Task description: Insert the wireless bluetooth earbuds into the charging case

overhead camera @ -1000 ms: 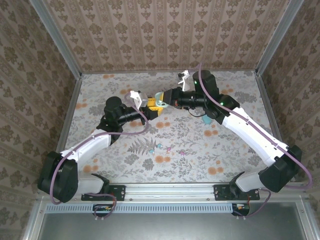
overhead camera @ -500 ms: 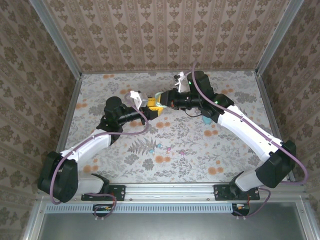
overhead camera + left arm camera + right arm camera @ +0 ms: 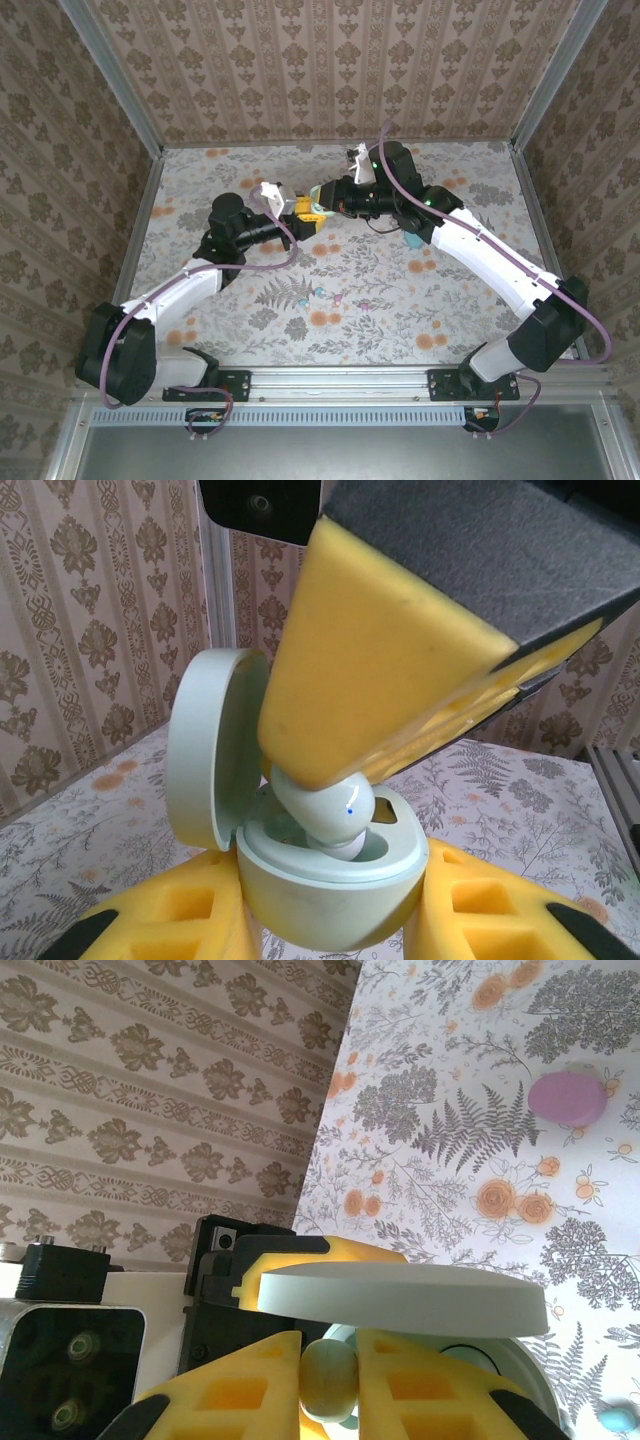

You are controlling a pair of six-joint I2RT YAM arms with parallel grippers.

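Over the middle of the flowered table (image 3: 200, 175) the two arms meet nose to nose. The left gripper (image 3: 298, 210) is clamped on the pale green case (image 3: 309, 213) and holds it up off the cloth. In the left wrist view its yellow fingers (image 3: 170, 920) press the base of the case (image 3: 330, 880) from both sides. The lid (image 3: 212, 748) is swung open and stands upright at the left.

The right gripper (image 3: 322, 196) comes in from above and pinches one pale bud (image 3: 325, 808). The bud's lower end sits down in the well of the base and its top is caught under the yellow finger (image 3: 380, 670). That finger takes up most of the space over the opening and hides part of the inside.

From the right wrist view the bud (image 3: 328, 1380) is squeezed between the right gripper (image 3: 328, 1355) pads. The lid (image 3: 400, 1300) lies edge-on across them, just above.

A teal case (image 3: 413, 241) lies on the table, half tucked under the right arm. A few tiny loose buds (image 3: 340, 298) are scattered nearer the front edge, well apart from the grippers. A pink round piece (image 3: 567, 1097) rests on the cloth beyond.
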